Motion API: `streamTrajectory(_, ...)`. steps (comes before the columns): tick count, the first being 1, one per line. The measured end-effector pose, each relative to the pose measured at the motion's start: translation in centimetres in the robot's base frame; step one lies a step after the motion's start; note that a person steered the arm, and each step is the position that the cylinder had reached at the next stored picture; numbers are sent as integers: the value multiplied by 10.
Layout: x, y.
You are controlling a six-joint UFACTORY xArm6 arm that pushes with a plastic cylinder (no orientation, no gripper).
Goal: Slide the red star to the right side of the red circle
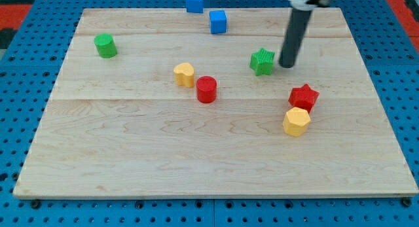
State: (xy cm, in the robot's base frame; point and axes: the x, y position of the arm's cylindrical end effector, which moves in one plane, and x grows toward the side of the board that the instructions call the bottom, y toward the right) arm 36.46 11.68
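Observation:
The red star (303, 97) lies at the view's right, touching the yellow hexagon (296, 121) just below it. The red circle (206, 89) stands near the board's middle, well to the left of the star. My tip (287, 63) rests on the board just right of the green star (262, 61), above and slightly left of the red star, apart from it.
A yellow block (184, 74) sits just up-left of the red circle. A green cylinder (105, 45) is at the upper left. A blue cube (218, 21) and another blue block (194, 2) are at the top edge. The wooden board (131, 155) lies on a blue pegboard.

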Motion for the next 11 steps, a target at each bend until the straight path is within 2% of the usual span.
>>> streamTrajectory(1,5,-72)
streamTrajectory(2,5,-4)
streamTrajectory(3,28,108)
streamTrajectory(4,87,122)
streamTrajectory(6,95,0)
streamTrajectory(8,64,-26)
streamTrajectory(9,54,0)
streamTrajectory(10,37,-3)
streamTrajectory(11,37,-53)
